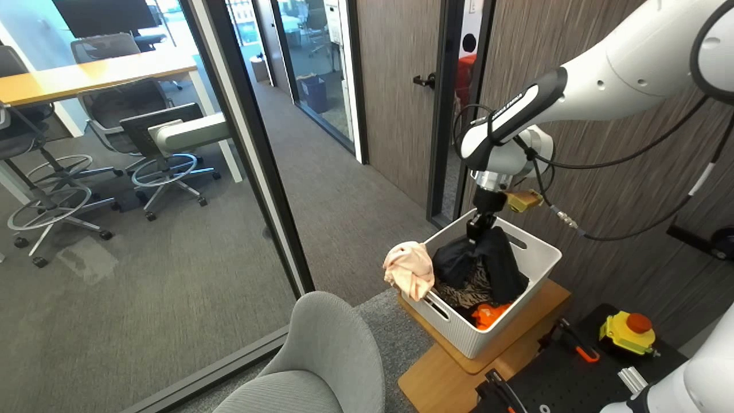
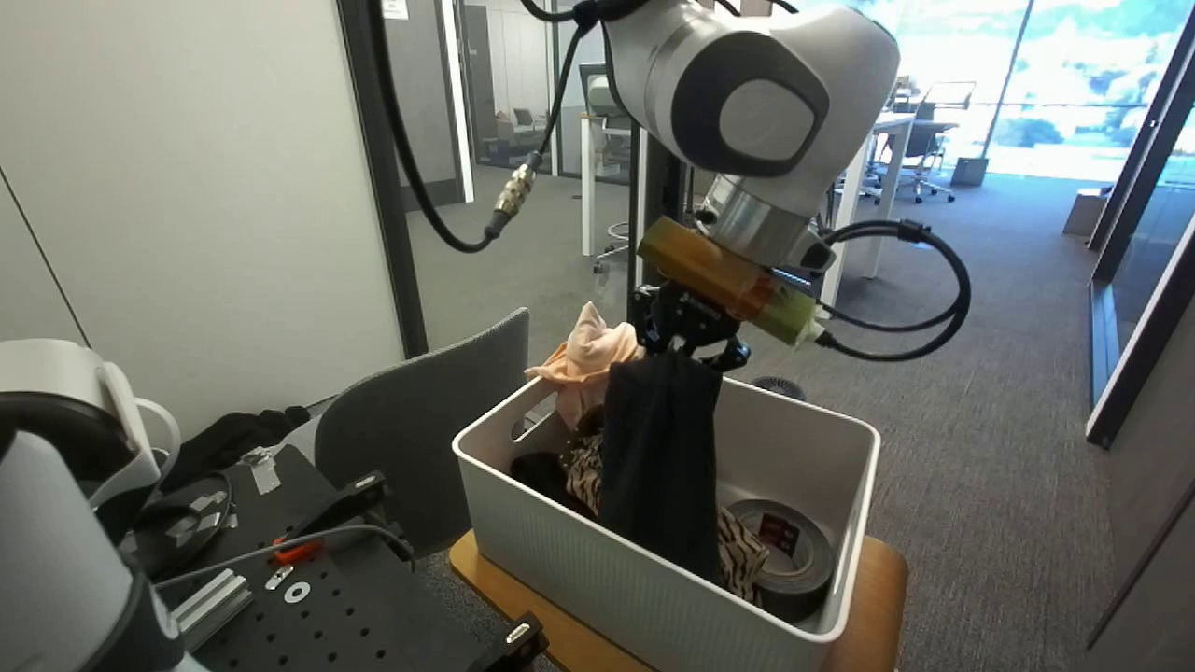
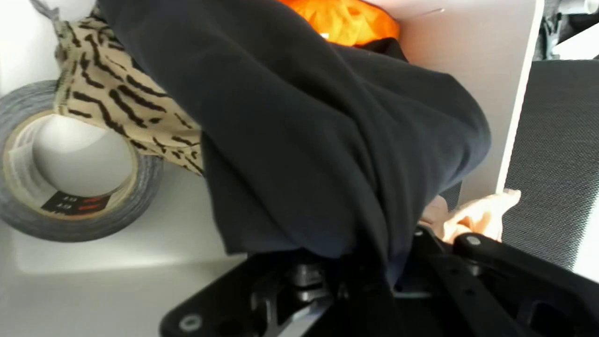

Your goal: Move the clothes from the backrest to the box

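Observation:
My gripper [image 1: 477, 228] is above the white box [image 2: 597, 579], shut on a black cloth [image 2: 658, 467]. The cloth hangs from the fingers [image 3: 367, 276] down into the box. A peach cloth [image 1: 410, 269] drapes over the box's rim near a handle slot, beside the gripper in an exterior view [image 2: 593, 359]. A tiger-striped cloth [image 3: 121, 93] and an orange cloth [image 3: 351, 21] lie inside the box, partly hidden by the black cloth. The grey chair's backrest [image 1: 344, 338] stands beside the box, with no clothes seen on its visible part.
A roll of grey tape [image 3: 149, 196] lies in the box. The box stands on a wooden stool [image 1: 424, 376]. A black perforated board [image 2: 355, 607] with tools and a yellow emergency stop [image 1: 628, 332] is close by. A glass wall [image 1: 275, 189] stands behind the chair.

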Available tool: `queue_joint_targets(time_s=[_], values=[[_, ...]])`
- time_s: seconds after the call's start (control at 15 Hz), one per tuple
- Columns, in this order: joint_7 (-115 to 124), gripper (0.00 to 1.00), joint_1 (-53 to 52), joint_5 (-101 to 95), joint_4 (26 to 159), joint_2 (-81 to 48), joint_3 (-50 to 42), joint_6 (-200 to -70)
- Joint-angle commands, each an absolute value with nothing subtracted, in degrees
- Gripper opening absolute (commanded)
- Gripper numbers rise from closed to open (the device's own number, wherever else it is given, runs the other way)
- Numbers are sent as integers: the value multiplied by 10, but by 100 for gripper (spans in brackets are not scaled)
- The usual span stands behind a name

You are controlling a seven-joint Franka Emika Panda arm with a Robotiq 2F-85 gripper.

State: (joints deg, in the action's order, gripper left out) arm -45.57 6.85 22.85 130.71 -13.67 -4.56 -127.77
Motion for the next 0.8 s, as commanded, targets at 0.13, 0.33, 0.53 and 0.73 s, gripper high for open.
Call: queue_joint_targets(time_s=[0.13, 0.33, 0.53, 0.73], values=[[-504, 12, 111, 293, 1277, -208, -9, -1280], [-509, 12, 125, 300, 1268, -226, 1, -1279], [-506, 12, 133, 300, 1263, -233, 8, -1280], [-479, 38, 129, 286, 1274, -211, 5, -1280]])
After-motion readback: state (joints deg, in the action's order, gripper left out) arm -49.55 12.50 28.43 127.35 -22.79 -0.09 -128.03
